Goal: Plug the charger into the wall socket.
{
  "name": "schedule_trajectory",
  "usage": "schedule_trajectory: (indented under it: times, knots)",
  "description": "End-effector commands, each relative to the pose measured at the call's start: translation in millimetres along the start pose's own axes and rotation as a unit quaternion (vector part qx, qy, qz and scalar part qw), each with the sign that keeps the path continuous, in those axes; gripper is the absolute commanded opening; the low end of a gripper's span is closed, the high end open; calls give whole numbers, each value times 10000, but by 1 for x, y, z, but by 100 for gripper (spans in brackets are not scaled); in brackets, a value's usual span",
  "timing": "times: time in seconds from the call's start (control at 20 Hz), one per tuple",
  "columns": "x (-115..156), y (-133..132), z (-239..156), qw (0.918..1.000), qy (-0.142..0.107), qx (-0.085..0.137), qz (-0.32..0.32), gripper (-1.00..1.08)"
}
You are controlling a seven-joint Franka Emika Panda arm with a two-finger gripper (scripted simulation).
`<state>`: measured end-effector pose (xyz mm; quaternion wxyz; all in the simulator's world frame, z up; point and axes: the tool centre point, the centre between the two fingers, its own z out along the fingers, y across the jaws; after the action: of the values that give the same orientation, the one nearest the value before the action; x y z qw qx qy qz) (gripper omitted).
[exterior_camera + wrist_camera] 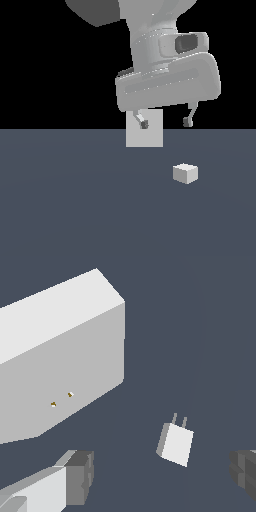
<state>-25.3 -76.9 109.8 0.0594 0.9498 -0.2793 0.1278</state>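
– On the surface (75,200), what sits where?
– charger (185,173) lies alone, two prongs showing in the wrist view, aimed toward the wall socket (144,135) side. Socket stands upright further back, well apart from it.
– Claw (166,122)?
– Spread wide, holding nothing, hanging above the surface; one fingertip (144,124) overlaps the socket panel in the exterior view.
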Motion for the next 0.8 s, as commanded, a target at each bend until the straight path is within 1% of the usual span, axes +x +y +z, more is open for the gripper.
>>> schedule_trajectory:
  times: [0.0,0.3,0.75]
  knots:
    - [-1,5,6,9997,104,-48,219,100]
    - [-5,18,19,9965,347,-176,741,100]
    - [-10,33,37,9874,651,-346,1401,100]
